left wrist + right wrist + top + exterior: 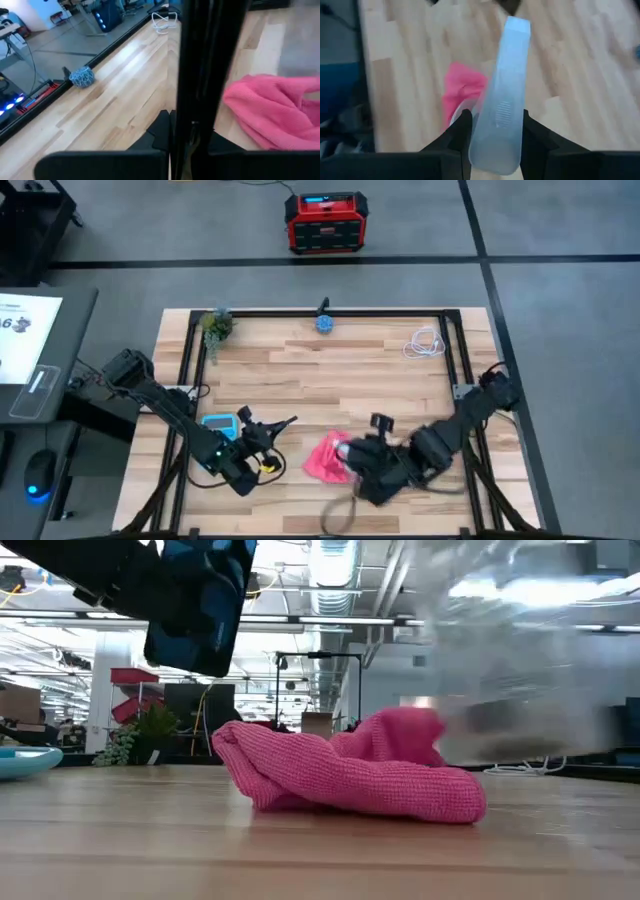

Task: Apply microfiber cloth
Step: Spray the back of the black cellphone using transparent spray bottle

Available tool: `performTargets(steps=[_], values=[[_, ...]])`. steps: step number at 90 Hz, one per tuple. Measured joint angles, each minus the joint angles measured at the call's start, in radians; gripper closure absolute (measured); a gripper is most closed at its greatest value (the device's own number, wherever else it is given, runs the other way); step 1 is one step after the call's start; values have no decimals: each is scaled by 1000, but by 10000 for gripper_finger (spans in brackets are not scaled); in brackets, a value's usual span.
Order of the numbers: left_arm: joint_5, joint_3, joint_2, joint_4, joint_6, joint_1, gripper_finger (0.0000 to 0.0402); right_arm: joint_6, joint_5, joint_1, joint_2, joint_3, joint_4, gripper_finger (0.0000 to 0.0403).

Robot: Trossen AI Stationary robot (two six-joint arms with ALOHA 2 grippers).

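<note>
The microfiber cloth [326, 457] lies crumpled on the wooden surface [330, 370], not yet spread or wiping anything. The right gripper [492, 132], just beside it, has its fingers clamped on a translucent case [501, 117]. The left gripper [192, 125] grips a black phone [210, 60] edge-on, so the wiping seems mostly ahead.

- The microfiber cloth [326, 458] lies on the counter [330, 375] near its front edge, between the two grippers.
- The left gripper [272, 436] is to the cloth's left, the right gripper [362, 463] just beside its right.
- The calculator [220, 422] lies left of the left gripper.
- A ball [325, 324] sits at the back edge, a coiled cable [425, 343] in the back right corner, a plant [216, 326] in the back left.
</note>
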Motion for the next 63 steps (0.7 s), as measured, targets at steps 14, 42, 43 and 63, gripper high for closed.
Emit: performTargets(steps=[14,42,43,63], values=[[-18,0,0,0,-13,-1,397,99,48,97,2,-13,59,309],[-37,0,0,12,-27,-7,397,177,189,177,-8,-273,383,310],[-37,0,0,15,-26,-7,397,174,194,177,-8,-279,395,310],[-37,0,0,68,33,-6,397,137,334,178,-21,-377,519,311]])
